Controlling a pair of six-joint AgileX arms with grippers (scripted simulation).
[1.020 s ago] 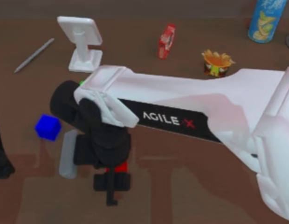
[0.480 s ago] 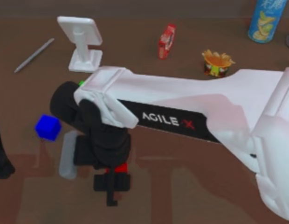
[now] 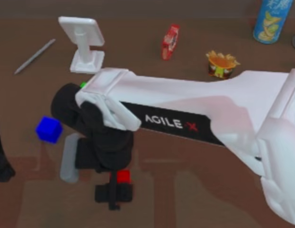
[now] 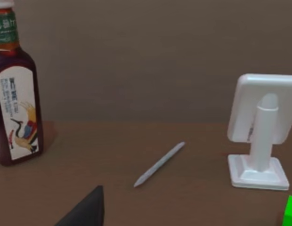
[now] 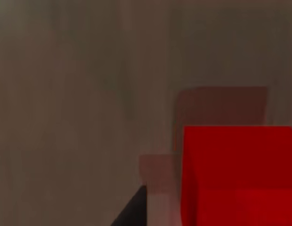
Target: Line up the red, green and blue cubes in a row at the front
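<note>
The red cube (image 3: pixel 122 176), small, hard and likely light, is seen at the right gripper (image 3: pixel 114 190), in front of the white stand (image 3: pixel 83 40); whether it is held cannot be told.

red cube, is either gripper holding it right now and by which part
It cannot be told. The red cube sits right at the right gripper near the table's front, but the fingers are hidden. The left arm is parked at the left edge, holding nothing visible.
</note>
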